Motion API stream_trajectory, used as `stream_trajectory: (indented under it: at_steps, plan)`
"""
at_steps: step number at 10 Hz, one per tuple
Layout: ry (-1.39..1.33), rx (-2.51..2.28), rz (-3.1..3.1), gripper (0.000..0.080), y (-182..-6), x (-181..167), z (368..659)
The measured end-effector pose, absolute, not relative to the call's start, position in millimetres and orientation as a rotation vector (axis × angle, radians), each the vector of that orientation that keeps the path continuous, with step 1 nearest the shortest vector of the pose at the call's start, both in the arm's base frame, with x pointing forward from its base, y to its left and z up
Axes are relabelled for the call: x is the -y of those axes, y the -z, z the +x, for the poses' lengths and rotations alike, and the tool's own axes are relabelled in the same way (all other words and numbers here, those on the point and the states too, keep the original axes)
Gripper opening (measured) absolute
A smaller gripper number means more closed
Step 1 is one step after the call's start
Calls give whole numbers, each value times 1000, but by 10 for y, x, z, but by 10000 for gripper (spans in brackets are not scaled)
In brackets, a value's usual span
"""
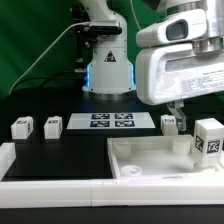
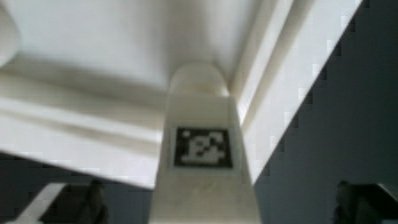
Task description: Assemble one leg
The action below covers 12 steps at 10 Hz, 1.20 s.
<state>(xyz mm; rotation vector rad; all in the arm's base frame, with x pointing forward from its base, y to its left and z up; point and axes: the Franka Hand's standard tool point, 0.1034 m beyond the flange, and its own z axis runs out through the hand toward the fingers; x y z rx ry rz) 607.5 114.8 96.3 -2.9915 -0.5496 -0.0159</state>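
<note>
One leg (image 1: 208, 140), a white block with a square tag, stands upright at the tabletop tray's (image 1: 150, 165) corner on the exterior view's right. My gripper (image 1: 198, 108) hangs just above it. In the wrist view the leg (image 2: 205, 120) runs between the jaws, with its far end at the tray's rim (image 2: 89, 90). The gripper (image 2: 217, 203) is open. Its dark fingers (image 2: 80, 203) stand well apart from the leg on both sides. Whether the leg sits in a socket is hidden.
Three more legs lie on the black mat: two on the exterior view's left (image 1: 20, 128) (image 1: 52, 126) and one behind the tray (image 1: 170, 123). The marker board (image 1: 110, 122) lies in front of the robot base. A white border wall (image 1: 50, 168) runs along the front.
</note>
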Motion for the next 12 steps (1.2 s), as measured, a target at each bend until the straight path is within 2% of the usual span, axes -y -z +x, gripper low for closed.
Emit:
stream_trajectory:
  at_steps: [1, 5, 9, 12]
  plan:
    - [-57, 550, -2988, 649, -997, -1173, 6106]
    - [-11, 545, -2991, 649, -961, -1160, 6136]
    - [-22, 540, -2984, 649, -920, -1091, 6351]
    - [-19, 540, -2984, 649, -873, -1101, 6333]
